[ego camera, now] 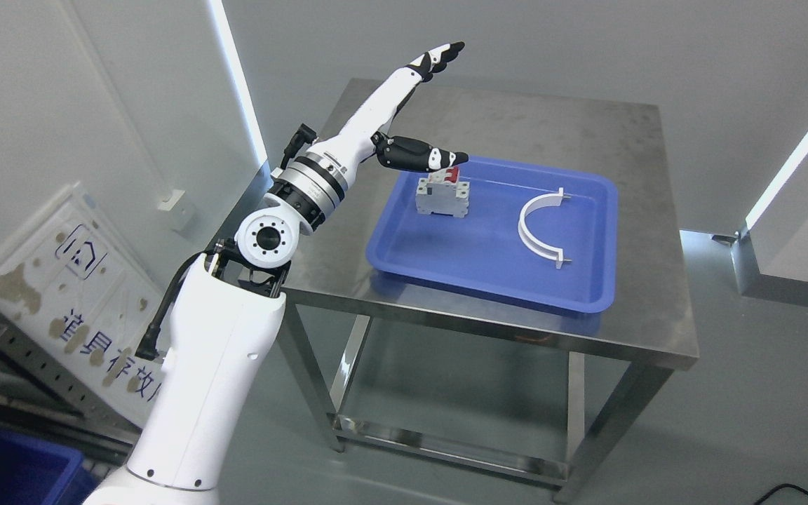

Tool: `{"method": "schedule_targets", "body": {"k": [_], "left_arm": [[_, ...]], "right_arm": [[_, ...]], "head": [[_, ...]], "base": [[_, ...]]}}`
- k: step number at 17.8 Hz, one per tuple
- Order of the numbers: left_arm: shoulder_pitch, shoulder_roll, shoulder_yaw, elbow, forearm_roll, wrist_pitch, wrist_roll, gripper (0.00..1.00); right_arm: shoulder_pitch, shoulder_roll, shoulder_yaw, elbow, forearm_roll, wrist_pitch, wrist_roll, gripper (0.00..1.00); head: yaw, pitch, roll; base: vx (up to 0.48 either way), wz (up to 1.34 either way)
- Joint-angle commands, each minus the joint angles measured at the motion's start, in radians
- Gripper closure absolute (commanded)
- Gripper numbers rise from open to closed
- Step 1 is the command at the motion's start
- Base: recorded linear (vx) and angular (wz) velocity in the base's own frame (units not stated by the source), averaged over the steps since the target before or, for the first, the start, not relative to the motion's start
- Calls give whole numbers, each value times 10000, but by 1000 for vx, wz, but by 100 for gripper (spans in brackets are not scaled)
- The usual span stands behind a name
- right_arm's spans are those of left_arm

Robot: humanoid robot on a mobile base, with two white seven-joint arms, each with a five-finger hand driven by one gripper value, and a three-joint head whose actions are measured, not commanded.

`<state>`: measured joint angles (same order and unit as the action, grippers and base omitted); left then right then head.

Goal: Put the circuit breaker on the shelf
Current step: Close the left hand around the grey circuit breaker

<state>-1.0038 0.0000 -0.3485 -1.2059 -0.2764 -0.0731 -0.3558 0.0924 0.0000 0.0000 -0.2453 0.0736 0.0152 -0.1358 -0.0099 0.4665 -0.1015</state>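
A grey circuit breaker (442, 196) with red switches stands upright in the back left part of a blue tray (488, 270) on a steel table. My left hand (446, 105) is stretched out above and to the left of the breaker, fingers spread wide. Its thumb (426, 156) points right, with the tip just over the breaker's red top; contact cannot be made out. The long fingers (440, 59) reach up and away over the table's back edge. Nothing is held.
A white curved half-ring part (541, 228) lies in the tray's right half. The steel table (628, 140) has open crossbars below (446, 414). A white sign (60, 280) leans at the left beside a metal rack, and a blue bin (11, 470) sits at lower left.
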Motion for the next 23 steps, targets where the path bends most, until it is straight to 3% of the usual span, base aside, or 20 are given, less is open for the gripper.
{"method": "schedule_targets", "body": {"k": [1,2,7,11,18,23], "left_arm": [[875,174,91,1016,-948,102,-1357,12],[1214,213,566,756,-979,102,-1852,16],[1984,1119,2316,295,-1025,25,-1979,17],[2611,1580,2504,64,-1025,10,-2056,17],[2370,615,2289,201,-1423,-312,-2271,43],[1756,174,2228,936,-2174,-328,-2271,46]], "right_arm": [[-4,-175,199,-1,0,630,-8,0],[-4,-175,199,-1,0,630,-8,0],[-4,-175,199,-1,0,630,-8,0],[-4,-175,199,-1,0,630,-8,0],[-4,-175,199,-1,0,630,-8,0],[-4,-175,199,-1,0,630,-8,0]], "head": [[0,0,0],[0,0,0],[0,0,0],[0,0,0],[0,0,0],[0,0,0]], "base": [[219,-283],[261,-257],[192,-175],[100,-126],[12,-38],[0,0]]}}
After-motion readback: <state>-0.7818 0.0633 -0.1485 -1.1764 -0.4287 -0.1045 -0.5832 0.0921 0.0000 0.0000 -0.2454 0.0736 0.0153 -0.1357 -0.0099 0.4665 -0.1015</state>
